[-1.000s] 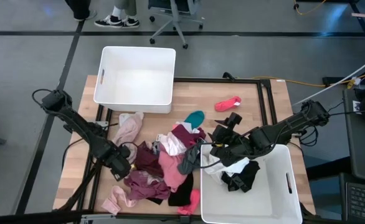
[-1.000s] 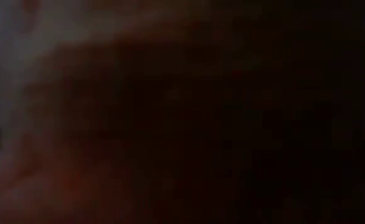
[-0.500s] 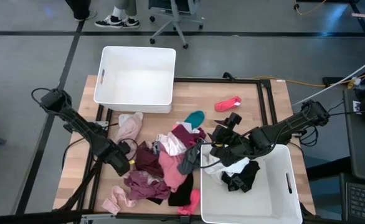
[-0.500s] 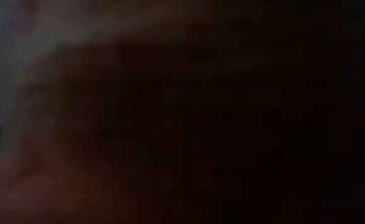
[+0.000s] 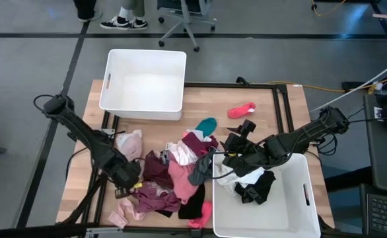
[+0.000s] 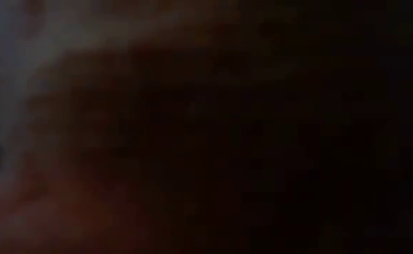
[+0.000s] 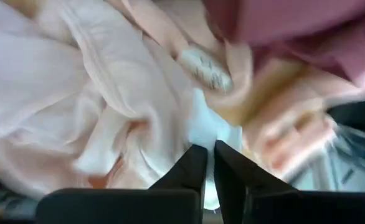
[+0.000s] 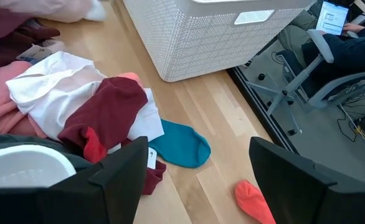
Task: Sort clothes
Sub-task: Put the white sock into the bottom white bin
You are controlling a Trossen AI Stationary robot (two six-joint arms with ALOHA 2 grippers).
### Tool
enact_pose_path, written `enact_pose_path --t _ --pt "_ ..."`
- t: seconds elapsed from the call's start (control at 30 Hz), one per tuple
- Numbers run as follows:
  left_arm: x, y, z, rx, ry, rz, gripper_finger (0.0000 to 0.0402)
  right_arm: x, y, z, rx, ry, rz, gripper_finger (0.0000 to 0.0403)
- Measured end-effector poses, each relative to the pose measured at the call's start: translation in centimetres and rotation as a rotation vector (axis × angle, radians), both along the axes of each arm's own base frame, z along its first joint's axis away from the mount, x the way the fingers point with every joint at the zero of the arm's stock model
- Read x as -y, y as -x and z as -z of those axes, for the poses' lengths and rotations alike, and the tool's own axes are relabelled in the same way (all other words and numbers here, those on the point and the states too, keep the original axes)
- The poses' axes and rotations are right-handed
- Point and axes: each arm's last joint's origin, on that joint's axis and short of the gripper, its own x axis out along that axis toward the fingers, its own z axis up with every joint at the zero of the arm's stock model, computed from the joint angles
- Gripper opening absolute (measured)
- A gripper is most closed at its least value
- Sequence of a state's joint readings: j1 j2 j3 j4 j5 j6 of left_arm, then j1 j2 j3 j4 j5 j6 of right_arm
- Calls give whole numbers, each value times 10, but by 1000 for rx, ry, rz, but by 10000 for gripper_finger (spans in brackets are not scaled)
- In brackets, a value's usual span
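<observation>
Okay, my left gripper (image 5: pixel 129 177) is down at the left side of the clothes pile (image 5: pixel 174 175), fingers (image 7: pixel 192 167) pinched nearly together on pale pink fabric (image 7: pixel 76 93); the left wrist view shows that cloth and a white tag pressed right at the tips, so I call it clamped on the pink garment. A light pink piece (image 5: pixel 129 140) lies just beside that arm, nearer the far edge of the desk (image 5: pixel 273 99). The pile sits mid-desk: maroon, pink, white and red pieces heaped together, with a teal sock (image 5: pixel 206 124) at its far side and a red-pink sock (image 5: pixel 241 110) alone toward the far right corner. My right gripper (image 5: pixel 230 153) hangs at the far left corner of the near white bin (image 5: pixel 306 198), jaws spread wide, holding nothing. That bin has black and white items inside. The other white bin (image 5: pixel 144 82) sits at the far left corner. Low view is dark, can't read it.
</observation>
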State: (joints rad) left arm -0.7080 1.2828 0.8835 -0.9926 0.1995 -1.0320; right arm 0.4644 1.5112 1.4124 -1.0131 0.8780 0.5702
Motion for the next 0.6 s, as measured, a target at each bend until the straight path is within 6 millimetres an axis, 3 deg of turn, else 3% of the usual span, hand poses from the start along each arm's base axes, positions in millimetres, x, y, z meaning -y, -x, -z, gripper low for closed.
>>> enact_pose_path --t 0.13,0.33,0.47,0.6 --pt "-10 2 -48 78 59 1 4 0 0 0 1 -1 0 280" --pt "-38 9 -110 397 57 12 8 -1 -2 -1 13 -24 -8 280" --pt "-56 17 -138 596 2 38 4 -2 -2 0 5 -41 -18 280" --pt "-71 21 -152 726 -71 45 5 -2 -2 0 4 -43 -19 280"
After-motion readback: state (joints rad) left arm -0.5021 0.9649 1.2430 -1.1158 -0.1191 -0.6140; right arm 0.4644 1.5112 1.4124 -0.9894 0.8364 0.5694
